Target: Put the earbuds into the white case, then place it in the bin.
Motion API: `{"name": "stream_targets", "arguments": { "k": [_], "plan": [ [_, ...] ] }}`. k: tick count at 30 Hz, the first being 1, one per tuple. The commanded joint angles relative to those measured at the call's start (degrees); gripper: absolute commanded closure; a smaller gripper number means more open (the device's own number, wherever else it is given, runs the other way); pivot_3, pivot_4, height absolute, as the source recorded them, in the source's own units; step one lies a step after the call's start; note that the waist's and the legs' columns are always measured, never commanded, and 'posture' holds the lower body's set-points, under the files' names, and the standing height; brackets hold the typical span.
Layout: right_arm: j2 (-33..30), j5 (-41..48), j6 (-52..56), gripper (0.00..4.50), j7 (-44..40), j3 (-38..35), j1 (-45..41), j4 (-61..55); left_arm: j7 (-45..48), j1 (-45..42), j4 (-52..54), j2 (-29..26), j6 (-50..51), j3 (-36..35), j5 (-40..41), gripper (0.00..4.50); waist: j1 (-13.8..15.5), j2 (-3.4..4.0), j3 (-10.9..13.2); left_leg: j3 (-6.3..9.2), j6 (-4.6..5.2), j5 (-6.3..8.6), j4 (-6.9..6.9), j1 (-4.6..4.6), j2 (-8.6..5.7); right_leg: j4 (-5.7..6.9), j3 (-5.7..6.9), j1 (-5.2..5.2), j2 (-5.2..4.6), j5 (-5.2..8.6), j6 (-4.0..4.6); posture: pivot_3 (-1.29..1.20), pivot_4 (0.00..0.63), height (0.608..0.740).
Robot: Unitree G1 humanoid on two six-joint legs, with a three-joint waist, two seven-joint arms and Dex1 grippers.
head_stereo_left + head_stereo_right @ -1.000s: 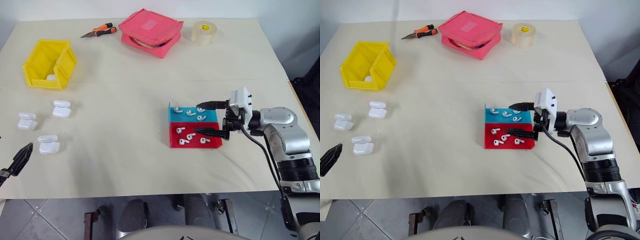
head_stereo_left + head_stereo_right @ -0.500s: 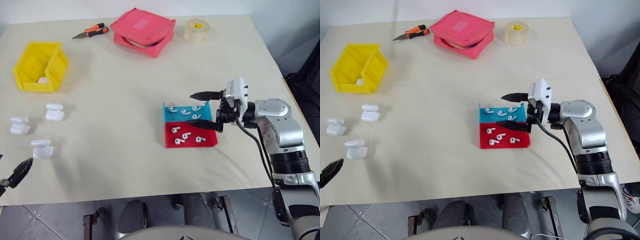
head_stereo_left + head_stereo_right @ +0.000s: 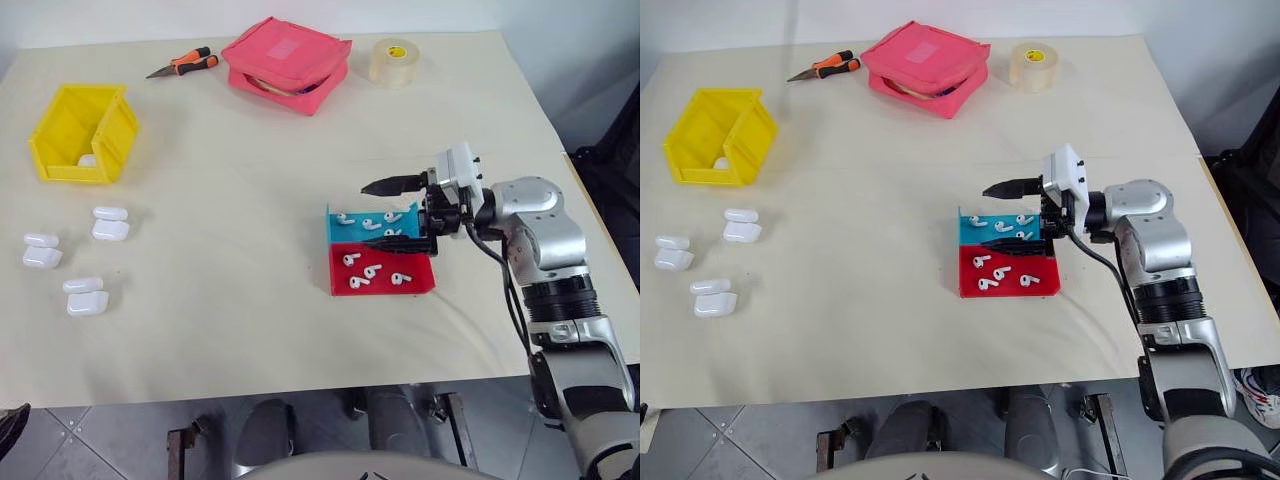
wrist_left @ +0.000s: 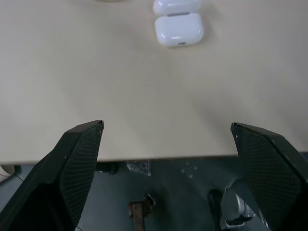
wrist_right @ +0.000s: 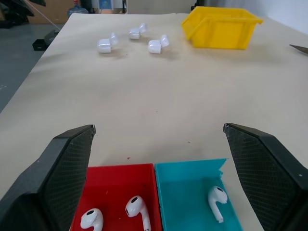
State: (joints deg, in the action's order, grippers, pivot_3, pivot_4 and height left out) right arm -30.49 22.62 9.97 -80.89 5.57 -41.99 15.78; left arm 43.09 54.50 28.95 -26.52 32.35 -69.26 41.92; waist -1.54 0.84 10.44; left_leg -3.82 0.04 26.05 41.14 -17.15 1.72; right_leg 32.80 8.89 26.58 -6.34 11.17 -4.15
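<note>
Hovering over the blue tray [image 3: 345, 231] and red tray [image 3: 383, 286], the right gripper [image 3: 385, 213] has its fingers spread wide and holds nothing. Earbuds [image 3: 366, 272] lie loose in both trays. Three open white cases [image 3: 110, 222] sit on the table [image 3: 240, 180] well to the left, near the yellow bin [image 3: 82, 133]. Beyond the near table edge, the left gripper [image 4: 166, 144] is also spread wide and empty.

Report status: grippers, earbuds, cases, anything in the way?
Right gripper open, empty, over the red and blue trays. Left gripper open, empty, at the table's near edge. Earbuds loose in trays; three open cases untouched. Path clear.
</note>
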Motion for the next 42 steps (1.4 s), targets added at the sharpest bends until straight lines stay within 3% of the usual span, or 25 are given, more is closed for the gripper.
{"name": "stream_targets", "arguments": {
  "k": [1, 10, 17, 21, 31, 42],
  "plan": [
    [1.1, -0.2, -1.6, 0.03, -0.9, 0.2, -1.6, 0.6, -5.7, -1.5, 2.7, -2.3, 3.3, -1.7, 2.2, 0.0, 0.0, 0.0, 0.0, -0.01, 0.0, 0.0, 0.0, 0.0, 0.0, 0.02, 0.0, 0.01, 0.0, 0.0, 0.0, 0.0, 0.15, 0.74],
    [2.8, -0.8, -1.9, 0.03, -1.4, 1.0, -1.6, 0.7, -25.4, -16.5, 2.9, -20.8, 33.7, 6.1, 3.9, 0.0, -0.1, 0.03, 0.0, 0.02, -0.06, -0.03, 0.07, 0.05, -0.01, 0.21, -0.01, 0.0, 0.01, 0.05, 0.08, 0.0, 0.15, 0.74],
    [3.0, -0.7, -1.7, 0.03, -1.6, 1.1, -0.8, -0.1, -28.0, -35.4, -1.9, -30.7, 55.2, 12.0, 5.0, 0.0, -0.5, 0.06, 0.0, -0.15, -0.22, -0.12, -0.03, 0.15, 0.0, 0.31, 0.08, 0.03, 0.1, 0.11, 0.19, 0.0, 0.15, 0.74],
    [3.1, -0.7, -1.8, 0.03, -1.7, 1.1, -0.6, -0.2, -29.3, -41.6, -5.9, -32.6, 60.1, 16.1, 3.1, 0.0, -1.0, 0.07, 0.0, -0.16, -0.39, -0.21, -0.1, 0.16, 0.0, 0.32, 0.09, 0.03, 0.13, 0.11, 0.19, 0.0, 0.15, 0.74],
    [2.9, -0.7, -1.7, 0.03, -1.7, 1.1, 0.0, -0.4, -35.2, -51.3, -14.5, -33.6, 60.1, 23.2, 2.5, 0.0, -1.5, 0.09, 0.1, -0.06, -0.7, -0.33, -0.14, 0.17, 0.1, 0.64, 0.05, 0.04, 0.17, 0.22, 0.37, 0.0, 0.15, 0.74],
    [2.9, -0.9, -1.7, 0.03, -1.5, 1.1, -0.3, -0.2, -39.2, -54.3, -18.2, -31.8, 60.1, 26.4, 4.5, 0.0, -1.6, 0.09, 0.1, -0.08, -0.72, -0.34, -0.14, 0.43, 0.09, 0.72, 0.04, 0.05, 0.15, 0.24, 0.4, 0.0, 0.15, 0.74]
  ]
}}
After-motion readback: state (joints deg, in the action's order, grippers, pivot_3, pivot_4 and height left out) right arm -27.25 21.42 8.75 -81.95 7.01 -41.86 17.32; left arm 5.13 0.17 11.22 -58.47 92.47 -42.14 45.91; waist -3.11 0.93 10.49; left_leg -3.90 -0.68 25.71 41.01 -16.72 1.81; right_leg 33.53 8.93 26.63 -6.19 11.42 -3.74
